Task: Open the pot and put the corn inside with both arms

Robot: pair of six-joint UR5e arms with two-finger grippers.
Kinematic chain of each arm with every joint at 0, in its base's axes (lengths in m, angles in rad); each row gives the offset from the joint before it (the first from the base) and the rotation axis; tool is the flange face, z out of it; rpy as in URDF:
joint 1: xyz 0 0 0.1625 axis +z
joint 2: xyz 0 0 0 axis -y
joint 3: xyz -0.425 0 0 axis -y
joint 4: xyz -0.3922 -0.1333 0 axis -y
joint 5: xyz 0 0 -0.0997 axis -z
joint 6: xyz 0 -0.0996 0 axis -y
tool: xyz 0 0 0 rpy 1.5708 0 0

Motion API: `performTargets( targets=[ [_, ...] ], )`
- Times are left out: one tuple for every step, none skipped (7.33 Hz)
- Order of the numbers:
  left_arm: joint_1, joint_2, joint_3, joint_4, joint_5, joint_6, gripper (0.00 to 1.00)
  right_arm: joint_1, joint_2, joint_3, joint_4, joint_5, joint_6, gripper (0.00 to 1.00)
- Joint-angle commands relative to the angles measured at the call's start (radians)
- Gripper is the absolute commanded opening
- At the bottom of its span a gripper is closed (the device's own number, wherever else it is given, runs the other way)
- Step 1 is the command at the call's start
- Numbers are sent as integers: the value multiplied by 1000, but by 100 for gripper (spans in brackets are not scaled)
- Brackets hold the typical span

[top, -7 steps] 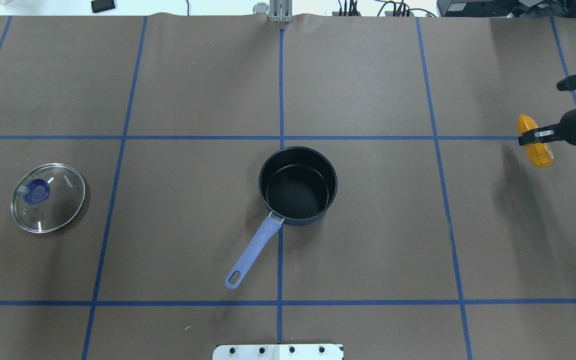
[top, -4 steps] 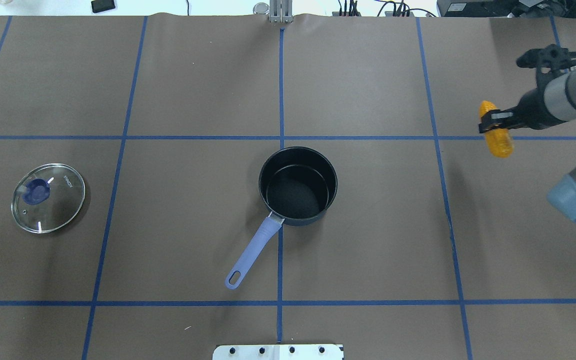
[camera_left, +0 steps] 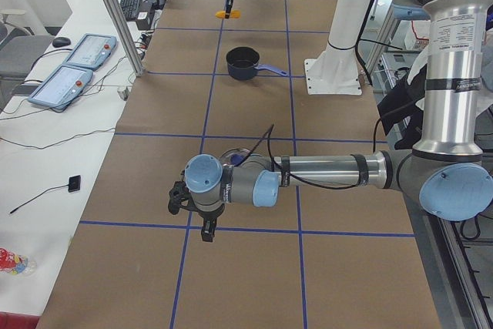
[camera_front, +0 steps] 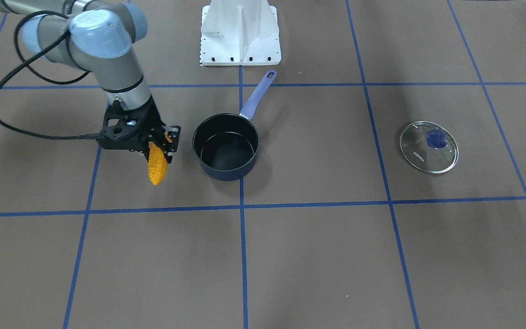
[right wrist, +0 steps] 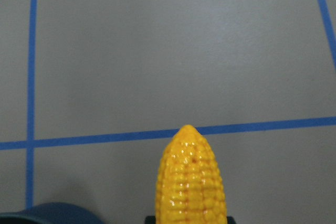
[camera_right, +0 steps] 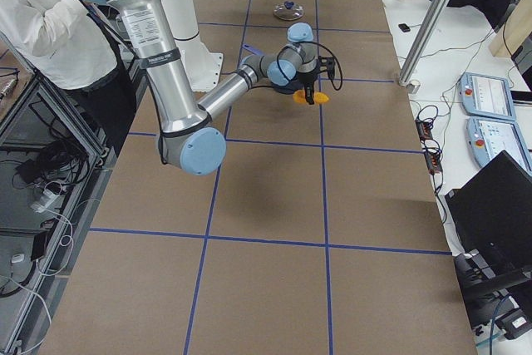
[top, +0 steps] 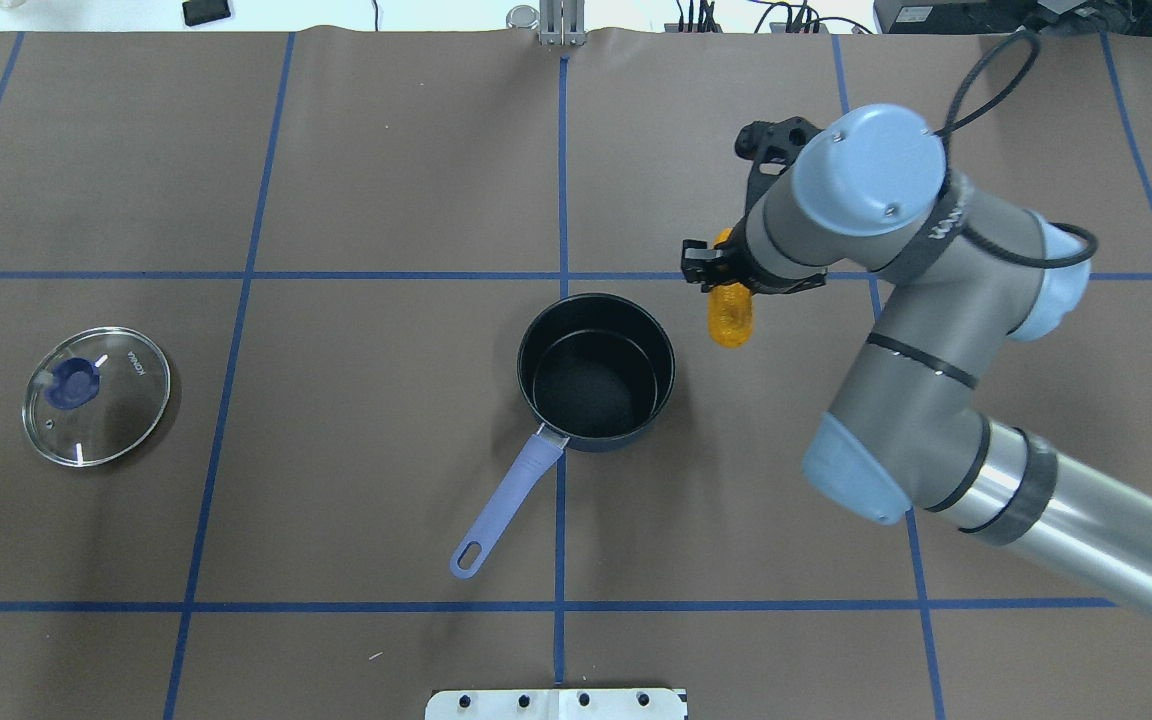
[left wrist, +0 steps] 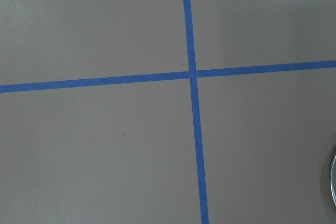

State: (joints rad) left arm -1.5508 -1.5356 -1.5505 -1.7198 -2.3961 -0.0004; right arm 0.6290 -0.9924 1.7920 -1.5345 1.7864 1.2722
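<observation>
The dark navy pot [top: 596, 372] stands open at the table's centre, empty, with its lavender handle [top: 506, 505] pointing toward the robot; it also shows in the front view [camera_front: 226, 146]. My right gripper [top: 721, 272] is shut on the yellow corn [top: 733, 318], held above the table just beyond the pot's right rim. In the front view the corn [camera_front: 157, 167] hangs tip down from the gripper [camera_front: 165, 144], left of the pot. The right wrist view shows the corn [right wrist: 191, 182] and the pot's rim [right wrist: 47, 214]. My left gripper [camera_left: 206, 229] shows only in the left side view; I cannot tell whether it is open.
The glass lid [top: 96, 394] with a purple knob lies flat at the table's left side, also in the front view [camera_front: 428, 146]. The white base stand [camera_front: 240, 32] is at the robot's edge. Blue tape lines cross the brown table cover.
The right arm has swung left from the table's right edge, carrying the corn to just beside the pot's right rim. The pot and lid have not moved.
</observation>
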Motion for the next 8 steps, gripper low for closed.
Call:
performTargets(
  targets=[
    [0,2,0,0,0,-1,98,-131,142,-71,-48,-116,107,0],
    [0,2,0,0,0,-1,98,-164,149,-78,-47,-143,133,0],
    [0,2,1,0,0,-1,98,-175,147,-101,-38,-153,134,0],
    [0,6,0,-1,0,2,98,-175,152,-114,-38,-153,131,8],
    [0,8,1,-1,0,2,98,-173,146,-115,-36,-153,119,58],
    [0,6,1,0,0,-1,98,-173,146,-118,-35,-172,118,100],
    [0,8,1,0,0,2,98,-173,141,-120,-6,-177,115,100],
    [0,9,3,2,0,-1,98,-155,138,-117,10,-167,108,100]
  ],
)
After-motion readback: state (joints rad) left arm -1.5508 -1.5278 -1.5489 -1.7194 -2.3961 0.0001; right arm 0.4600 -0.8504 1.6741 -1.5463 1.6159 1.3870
